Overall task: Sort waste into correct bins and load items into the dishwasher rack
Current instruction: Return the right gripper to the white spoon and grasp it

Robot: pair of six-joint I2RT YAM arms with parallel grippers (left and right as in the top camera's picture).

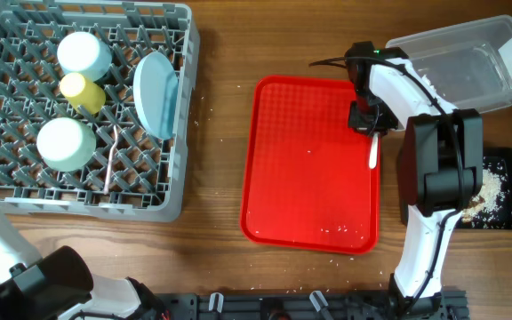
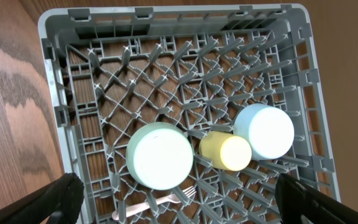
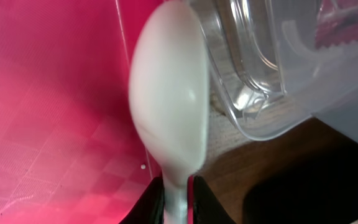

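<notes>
**Current state.** The right fingers (image 3: 143, 208) are closing on the handle of the white plastic spoon (image 3: 169, 93). The spoon bowl projects forward, clear of the fingers. In the overhead view the spoon (image 1: 373, 151) sits at the right edge of the red tray (image 1: 309, 160), just beside the clear tub (image 1: 469, 62). The left fingers (image 2: 61, 199) are spread wide and hold nothing. They hang above the dishwasher rack (image 1: 180, 116), which stands at the left of the counter (image 1: 220, 258).

**Rack contents.** The light blue bowl (image 1: 84, 53), yellow cup (image 1: 83, 89) and pale green bowl (image 1: 65, 144) are inverted on the pegs. The plate (image 1: 156, 93) stands on edge at the rack's right side. The fork (image 1: 112, 160) lies among the pegs, just right of the green bowl.

**Step in hand (judged).** Shift the spoon a little left onto the red tray and let go.

1. Finish closing the fingers on the handle.
2. Move a little left onto the tray. The grip is on the thin handle only, so expect the spoon to pivot.
3. Release the spoon on the tray.

**Caution.** Check that the left arm is clear of the path.
</notes>
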